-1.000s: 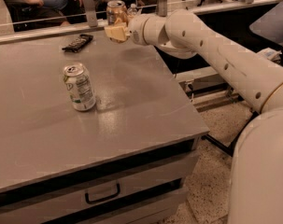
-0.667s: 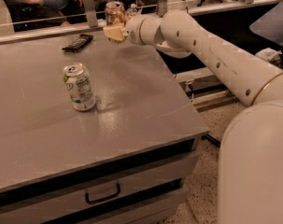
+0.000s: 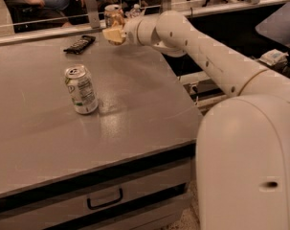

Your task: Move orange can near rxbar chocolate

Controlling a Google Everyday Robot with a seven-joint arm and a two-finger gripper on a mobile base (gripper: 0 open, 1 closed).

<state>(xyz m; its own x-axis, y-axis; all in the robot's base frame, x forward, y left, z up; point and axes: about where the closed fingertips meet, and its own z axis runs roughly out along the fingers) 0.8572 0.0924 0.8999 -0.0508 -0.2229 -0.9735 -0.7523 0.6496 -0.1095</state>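
Note:
The orange can (image 3: 114,17) is held upright just above the far edge of the grey table (image 3: 135,95), copper body and silver top showing. My gripper (image 3: 114,34) is around its lower part, with the pale fingers (image 3: 117,35) closed on it. The arm reaches in from the right. The rxbar chocolate (image 3: 79,43), a flat black bar, lies on the table a short way left of the can and gripper, apart from them.
A white and green can (image 3: 81,89) stands upright on the left middle of the table. A rail and glass panel (image 3: 44,32) run along the far edge, with a seated person behind. The table's right edge drops off near my arm.
My gripper and the orange can have shifted slightly left together, toward the black bar. The white and green can and the bar have not moved.

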